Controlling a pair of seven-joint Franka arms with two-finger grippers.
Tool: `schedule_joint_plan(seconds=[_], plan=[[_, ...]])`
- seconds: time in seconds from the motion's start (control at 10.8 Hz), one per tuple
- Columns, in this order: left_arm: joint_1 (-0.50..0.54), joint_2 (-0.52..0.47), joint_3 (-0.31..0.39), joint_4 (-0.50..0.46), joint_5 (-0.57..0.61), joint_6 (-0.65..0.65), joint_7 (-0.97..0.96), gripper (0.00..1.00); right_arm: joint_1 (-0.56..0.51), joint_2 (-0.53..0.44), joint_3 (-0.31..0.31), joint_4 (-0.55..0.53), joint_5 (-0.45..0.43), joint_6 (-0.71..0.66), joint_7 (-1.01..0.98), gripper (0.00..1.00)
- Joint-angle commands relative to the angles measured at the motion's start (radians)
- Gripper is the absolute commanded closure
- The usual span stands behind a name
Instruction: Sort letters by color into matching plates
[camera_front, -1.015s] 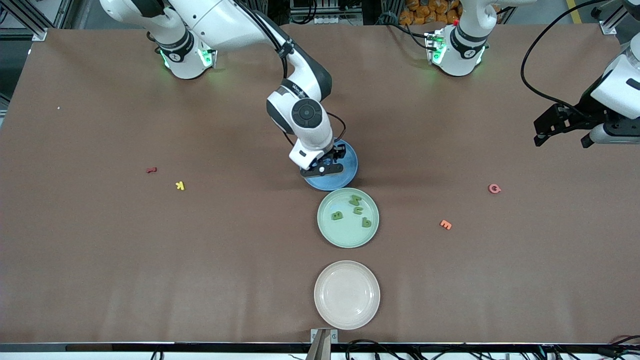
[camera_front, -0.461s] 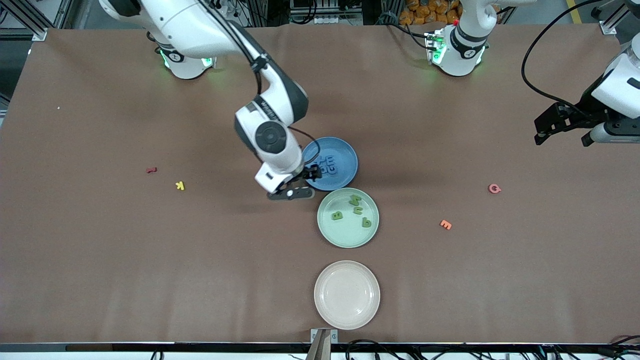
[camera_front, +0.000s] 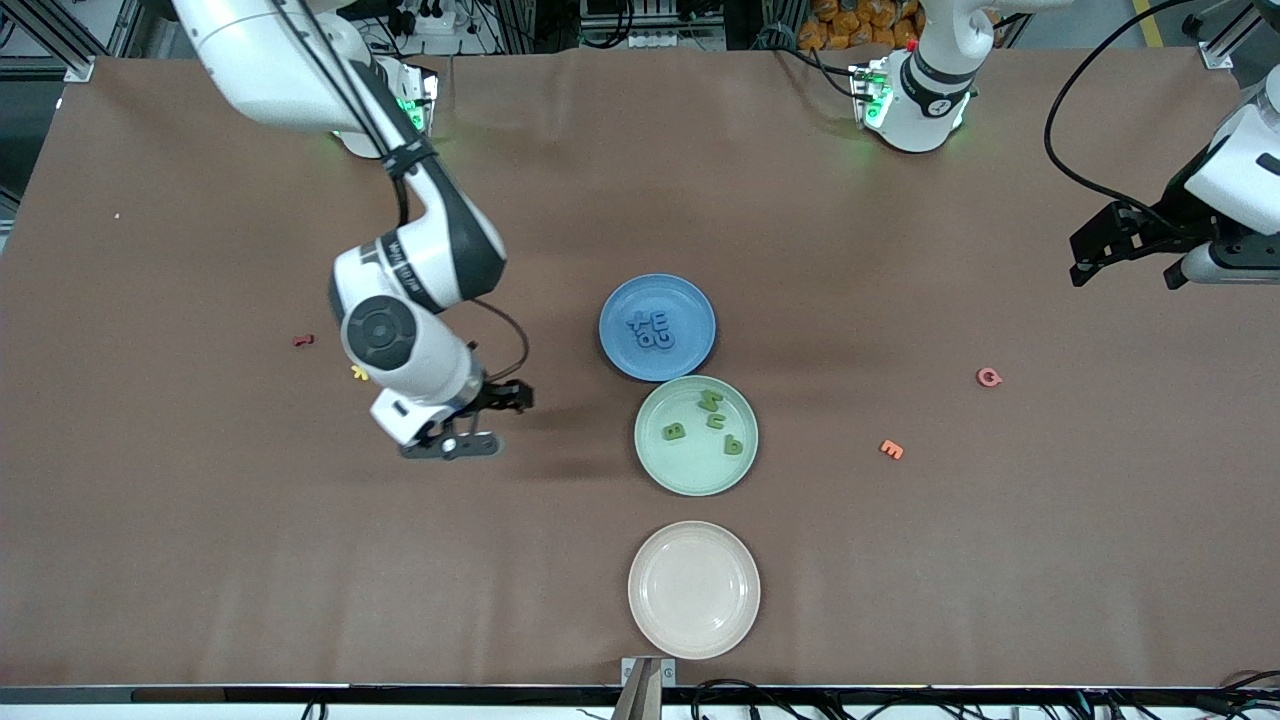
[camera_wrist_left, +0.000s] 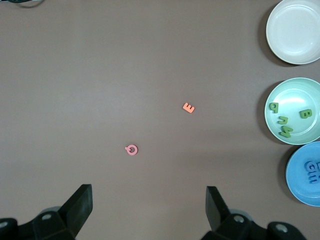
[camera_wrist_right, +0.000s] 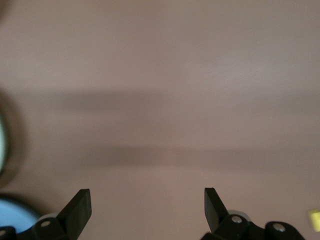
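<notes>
The blue plate (camera_front: 690, 300) holds several blue letters (camera_front: 650, 330). The mint green plate (camera_front: 690, 472) is beside it, nearer the front camera, and holds several green letters (camera_front: 712, 418). My right gripper (camera_front: 490, 420) is open and empty over bare table, between the yellow letter (camera_front: 358, 373) and the green plate. My left gripper (camera_front: 1122, 280) is open and empty, waiting over the left arm's end of the table. The left wrist view shows the green plate (camera_wrist_left: 295, 95), green letters (camera_wrist_left: 285, 121), blue plate (camera_wrist_left: 300, 187) and open left gripper (camera_wrist_left: 149, 205). The right wrist view shows its open gripper (camera_wrist_right: 147, 207) over bare table.
A cream plate (camera_front: 693, 589) lies nearest the front camera. A red letter (camera_front: 303, 340) lies toward the right arm's end. A pink letter (camera_front: 988, 377) and an orange letter (camera_front: 891, 450) lie toward the left arm's end, and also show in the left wrist view: pink (camera_wrist_left: 131, 149), orange (camera_wrist_left: 188, 107).
My right gripper has left the blue plate and swung toward the right arm's end and the front camera, uncovering the blue letters. The left arm has not moved.
</notes>
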Motion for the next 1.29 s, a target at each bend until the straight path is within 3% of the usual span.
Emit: schedule_joint_plan(seconds=[0.0,0.46,1.2], plan=[[0.000,-0.007,0.003,0.011,0.003,-0.033,-0.002,0.00,-0.125,-0.014,0.016,-0.006,-0.074,-0.010,-0.066,0.00],[0.000,-0.007,0.011,0.012,0.003,-0.036,-0.002,0.00,-0.180,-0.014,-0.090,0.014,-0.079,-0.009,-0.172,0.00],[-0.004,0.004,0.006,0.011,0.001,-0.035,-0.010,0.00,-0.307,-0.103,-0.112,0.027,-0.082,-0.047,-0.336,0.00]])
